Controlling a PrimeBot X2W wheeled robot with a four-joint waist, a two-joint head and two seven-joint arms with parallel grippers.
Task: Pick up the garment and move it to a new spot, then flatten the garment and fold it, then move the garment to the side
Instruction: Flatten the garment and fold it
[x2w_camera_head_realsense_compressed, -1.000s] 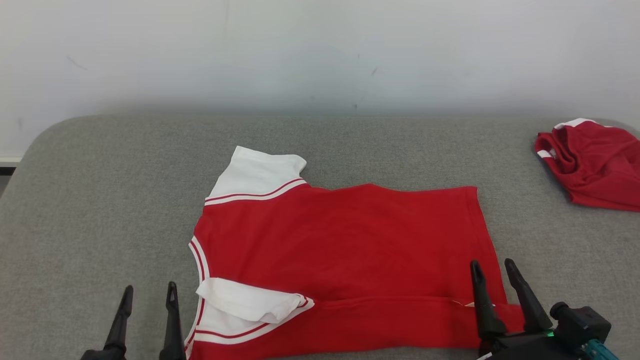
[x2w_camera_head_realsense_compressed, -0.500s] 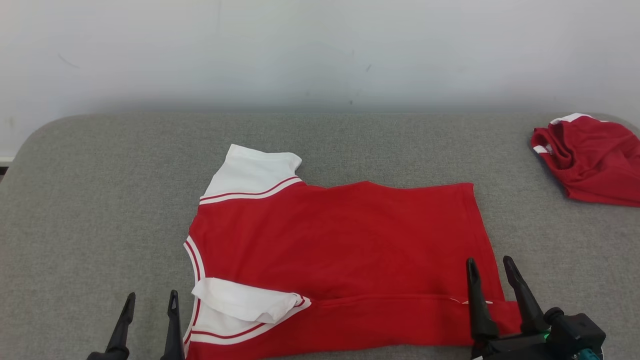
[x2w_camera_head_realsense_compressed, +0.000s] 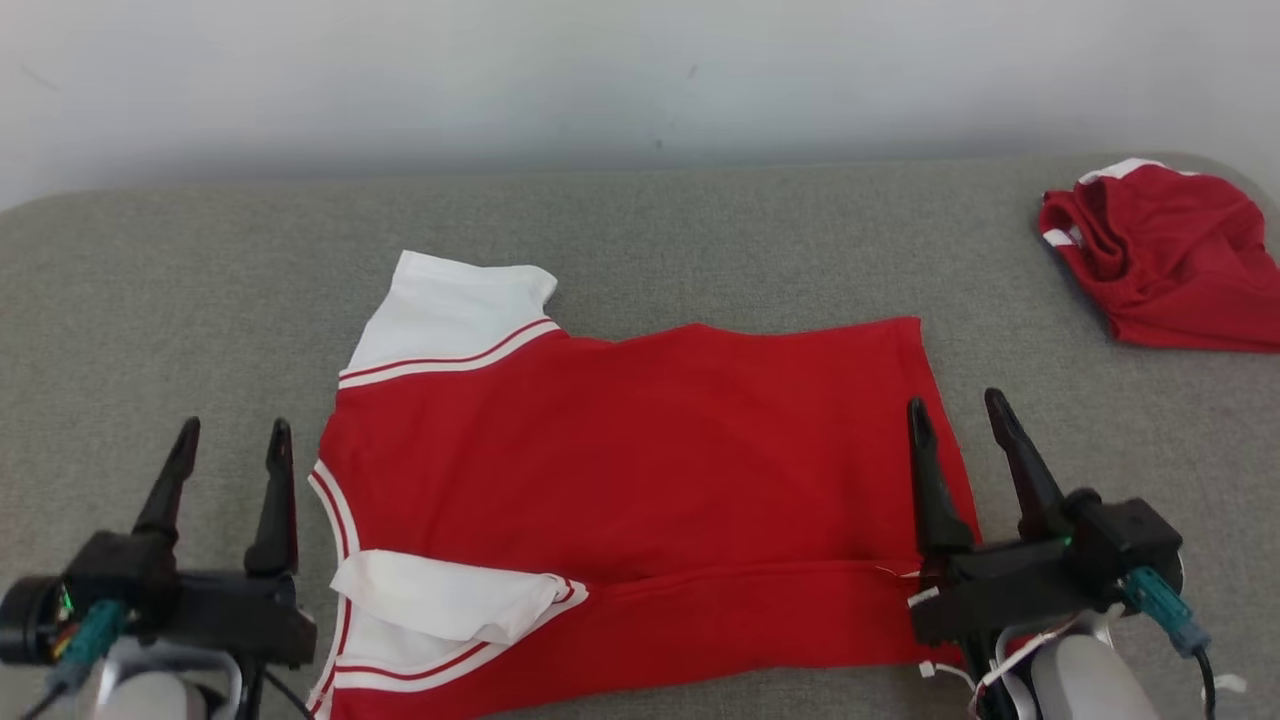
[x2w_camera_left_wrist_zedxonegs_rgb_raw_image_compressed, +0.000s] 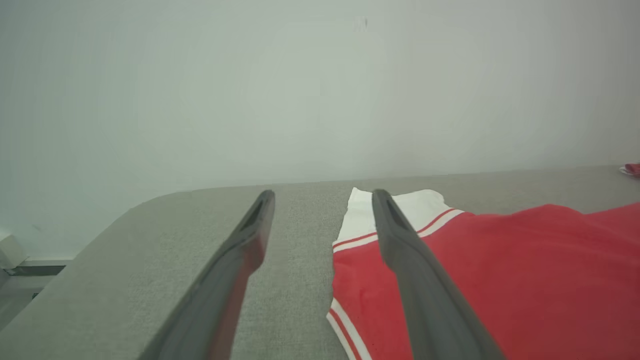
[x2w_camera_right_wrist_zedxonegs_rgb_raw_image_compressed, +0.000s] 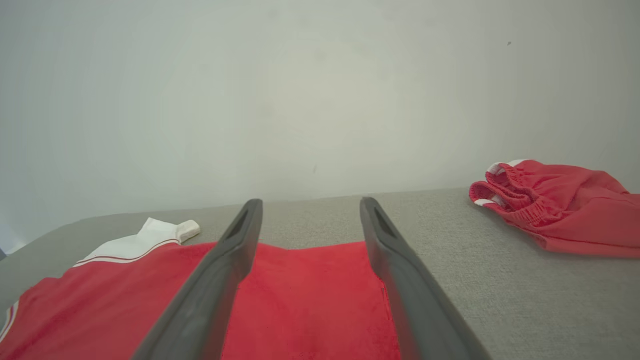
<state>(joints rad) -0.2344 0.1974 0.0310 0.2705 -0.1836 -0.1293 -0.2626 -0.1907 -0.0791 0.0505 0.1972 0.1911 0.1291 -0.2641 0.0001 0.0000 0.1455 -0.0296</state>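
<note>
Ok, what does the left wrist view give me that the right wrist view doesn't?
Left wrist: the left gripper, open beside the red shirt at its neck end, and the skirting past the table. Right wrist: the right gripper, open over the shirt's hem edge, and the second red garment with its gathered waistband. Both: shirt, white sleeve, grey table, wall.

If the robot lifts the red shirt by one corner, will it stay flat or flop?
Probably flop: the red shirt is thin cloth, and its near sleeve already lies crumpled over itself. It looks light, lying almost flat. It likely won't slide easily on the woven grey surface.
</note>
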